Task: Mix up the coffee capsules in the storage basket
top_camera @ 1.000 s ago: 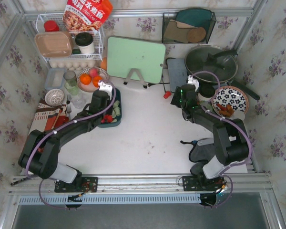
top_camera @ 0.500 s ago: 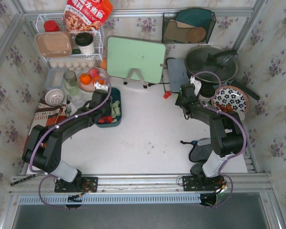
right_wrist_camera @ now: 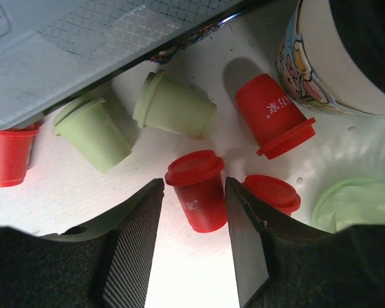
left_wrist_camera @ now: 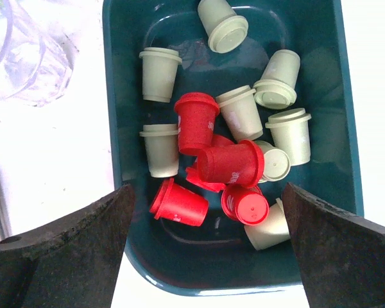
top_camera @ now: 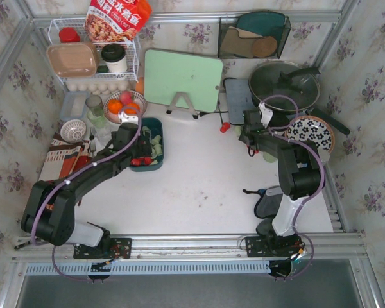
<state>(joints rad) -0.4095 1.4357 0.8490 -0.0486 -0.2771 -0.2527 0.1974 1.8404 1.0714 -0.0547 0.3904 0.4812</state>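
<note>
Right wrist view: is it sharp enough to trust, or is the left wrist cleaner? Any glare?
Right wrist: coffee capsules sharp, right tool fingers dark and soft, white tabletop between them blown out. Left wrist: capsules crisp, slight sheen on the storage basket floor, left tool fingers blurred.

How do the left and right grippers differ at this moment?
The left gripper stands wide open above the storage basket, holding nothing. The right gripper is narrower and straddles a red capsule on the table, grip unclear. Both face down over coffee capsules.
</note>
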